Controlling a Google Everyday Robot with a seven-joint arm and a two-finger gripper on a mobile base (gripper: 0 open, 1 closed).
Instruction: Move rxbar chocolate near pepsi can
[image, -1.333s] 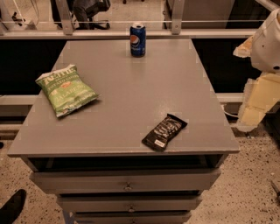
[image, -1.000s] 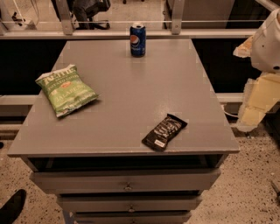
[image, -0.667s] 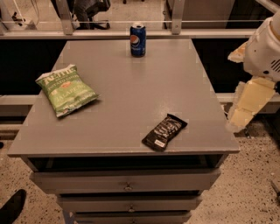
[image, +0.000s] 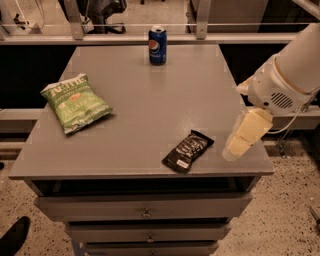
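Note:
The rxbar chocolate (image: 188, 150), a flat black-brown bar with a small white label, lies near the front right of the grey table (image: 150, 100). The pepsi can (image: 157, 45), blue with a silver top, stands upright at the table's far edge, well apart from the bar. My gripper (image: 240, 142) reaches in from the right on a white arm (image: 290, 75). It hangs over the table's right front edge, just right of the bar and not touching it.
A green chip bag (image: 77, 102) lies on the left part of the table. Drawers (image: 145, 212) sit below the tabletop. A railing (image: 150, 30) and chair legs stand behind the table. A dark shoe (image: 12, 235) is on the floor at bottom left.
The arm has swung in from the right edge toward the table, and the gripper now hangs over the table's right front corner, close to the bar. The objects have not moved.

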